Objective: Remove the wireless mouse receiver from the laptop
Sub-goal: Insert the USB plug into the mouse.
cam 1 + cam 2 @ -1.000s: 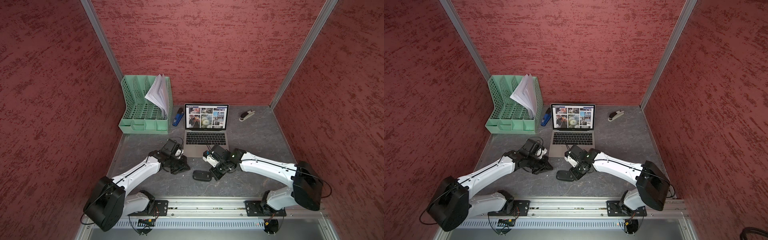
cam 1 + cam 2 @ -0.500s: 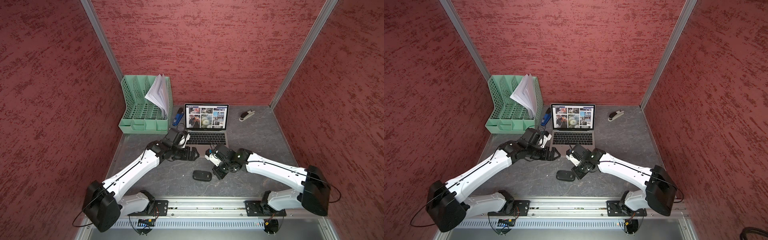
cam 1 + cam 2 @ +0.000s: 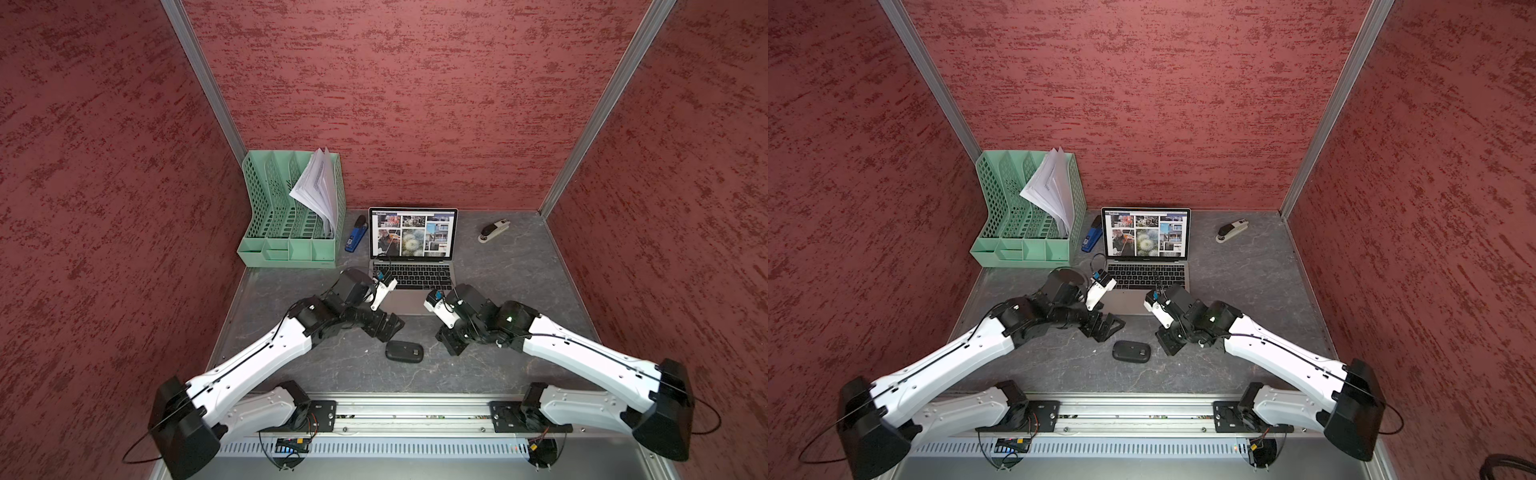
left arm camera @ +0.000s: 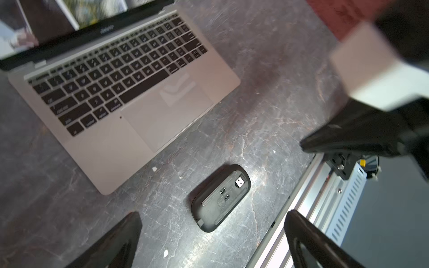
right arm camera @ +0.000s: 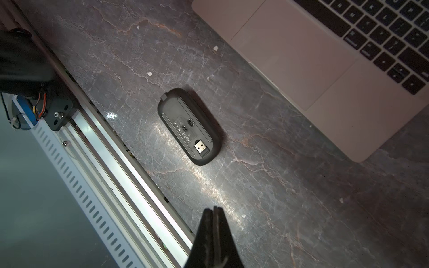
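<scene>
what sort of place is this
Probably a mock office desk in a robot test cell: a laptop, green paper organizer and stapler on a tabletop boxed in by red panels.

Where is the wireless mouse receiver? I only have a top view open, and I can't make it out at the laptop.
Observer: The right wrist view shows the wireless mouse receiver seated in a slot in the underside of the mouse, which lies belly-up on the table.
Operator: Nothing plugged into the laptop, then?
Observer: Along the edges of the laptop that the wrist views show, no stub sticks out.
Operator: Is the left gripper holding anything?
Observer: No. In the left wrist view the left gripper is wide open and empty, with the mouse lying on the table beyond its fingertips.
</scene>
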Controlling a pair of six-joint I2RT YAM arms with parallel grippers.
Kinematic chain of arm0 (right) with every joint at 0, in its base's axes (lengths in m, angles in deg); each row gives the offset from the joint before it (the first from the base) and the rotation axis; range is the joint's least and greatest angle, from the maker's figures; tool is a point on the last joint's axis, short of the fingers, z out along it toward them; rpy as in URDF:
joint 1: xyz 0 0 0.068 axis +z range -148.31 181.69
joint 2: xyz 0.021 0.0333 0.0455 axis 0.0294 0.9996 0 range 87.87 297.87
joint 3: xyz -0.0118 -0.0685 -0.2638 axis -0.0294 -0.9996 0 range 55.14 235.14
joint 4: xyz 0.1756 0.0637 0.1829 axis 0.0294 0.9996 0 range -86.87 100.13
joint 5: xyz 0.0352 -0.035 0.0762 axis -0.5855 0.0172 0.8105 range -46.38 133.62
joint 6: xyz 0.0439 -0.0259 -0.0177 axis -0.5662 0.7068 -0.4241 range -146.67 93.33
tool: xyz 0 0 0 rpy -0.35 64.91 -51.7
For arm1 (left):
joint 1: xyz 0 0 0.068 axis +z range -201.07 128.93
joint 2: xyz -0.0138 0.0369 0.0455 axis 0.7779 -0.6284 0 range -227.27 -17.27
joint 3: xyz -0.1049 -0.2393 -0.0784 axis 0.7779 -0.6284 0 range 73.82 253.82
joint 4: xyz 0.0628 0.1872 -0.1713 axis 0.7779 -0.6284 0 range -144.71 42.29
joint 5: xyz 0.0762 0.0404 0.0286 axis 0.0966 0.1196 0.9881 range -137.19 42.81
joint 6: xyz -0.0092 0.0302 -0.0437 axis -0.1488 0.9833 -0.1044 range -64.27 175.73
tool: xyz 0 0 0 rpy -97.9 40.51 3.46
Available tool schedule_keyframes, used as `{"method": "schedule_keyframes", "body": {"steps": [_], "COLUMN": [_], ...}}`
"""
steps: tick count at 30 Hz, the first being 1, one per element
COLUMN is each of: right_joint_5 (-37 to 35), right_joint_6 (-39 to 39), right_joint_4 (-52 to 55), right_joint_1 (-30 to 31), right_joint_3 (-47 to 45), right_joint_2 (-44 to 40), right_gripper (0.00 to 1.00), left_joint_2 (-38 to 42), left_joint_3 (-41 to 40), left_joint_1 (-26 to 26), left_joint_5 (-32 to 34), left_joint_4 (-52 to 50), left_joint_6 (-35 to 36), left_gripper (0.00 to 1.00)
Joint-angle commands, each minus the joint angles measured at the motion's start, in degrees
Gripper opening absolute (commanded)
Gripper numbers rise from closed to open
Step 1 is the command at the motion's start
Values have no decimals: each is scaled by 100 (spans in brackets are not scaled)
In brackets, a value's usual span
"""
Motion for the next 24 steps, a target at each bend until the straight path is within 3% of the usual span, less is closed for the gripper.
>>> {"method": "schedule_keyframes", "body": {"steps": [1, 4, 9, 12, 17, 24], "right_joint_5": [-379, -580, -59, 134, 83, 2], "right_joint_6": [-119, -699, -2484, -3123, -3277, -3275], "right_joint_4": [65, 41, -120, -215, -277, -262], "right_joint_1": [-101, -234, -297, -297, -297, -297], "right_joint_3": [-1, 36, 232, 247, 326, 170], "right_joint_2": [-95, -100, 261, 489, 602, 551], "right_gripper": [0, 0, 0, 0, 0, 0], "left_joint_2": [615, 669, 189, -70, -591, -931], "left_joint_3": [-147, -233, -359, -519, -668, -1261], "left_joint_1": [-107, -84, -221, -434, -478, -512], "left_joint_5": [-652, -782, -1246, -1264, -1377, -1392], "left_joint_4": [495, 156, -361, -364, -368, 802], "left_joint_6": [2319, 3475, 4198, 4586, 4871, 4832], "left_gripper": [100, 100, 100, 100, 100, 100]}}
